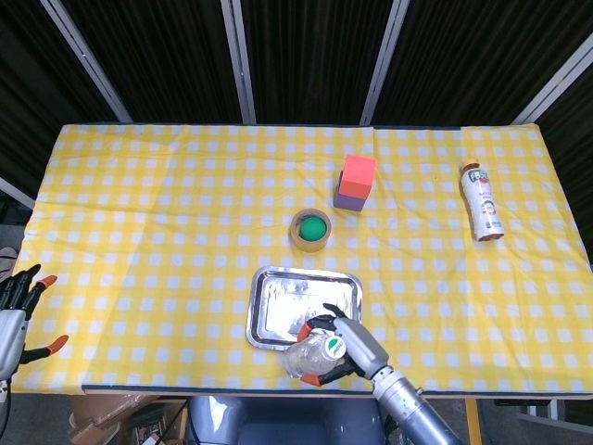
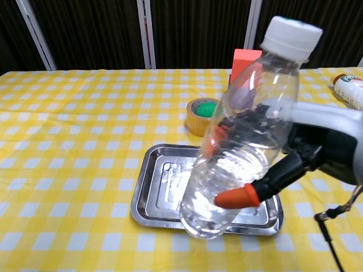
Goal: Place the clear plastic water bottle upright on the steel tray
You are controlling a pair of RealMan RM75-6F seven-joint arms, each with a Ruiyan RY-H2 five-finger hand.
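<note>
The clear plastic water bottle with a white cap (image 2: 244, 130) is held off the table in the right hand (image 1: 345, 345), whose orange-tipped fingers (image 2: 241, 196) wrap round its lower body. In the chest view the bottle leans, its cap up and to the right, its base down over the near edge of the rectangular steel tray (image 2: 148, 192). In the head view the bottle (image 1: 310, 357) shows just left of the hand, over the tray's (image 1: 278, 311) near rim and the front edge of the yellow-and-white checked tablecloth (image 1: 167, 222). The base does not touch the tray.

Beyond the hand, past the far side of the tray, lies a roll of tan tape with a green centre (image 1: 310, 229). Further off the same way stands a red foam block stacked on a purple block (image 1: 356, 183). Far to the right of the hand, well apart from it, a white-labelled drink bottle with an orange cap (image 1: 482, 201) lies on its side near the table's right edge.

The left hand (image 1: 18, 311) is far to the left of the right hand, at the table's near left corner, its fingers spread and holding nothing.
</note>
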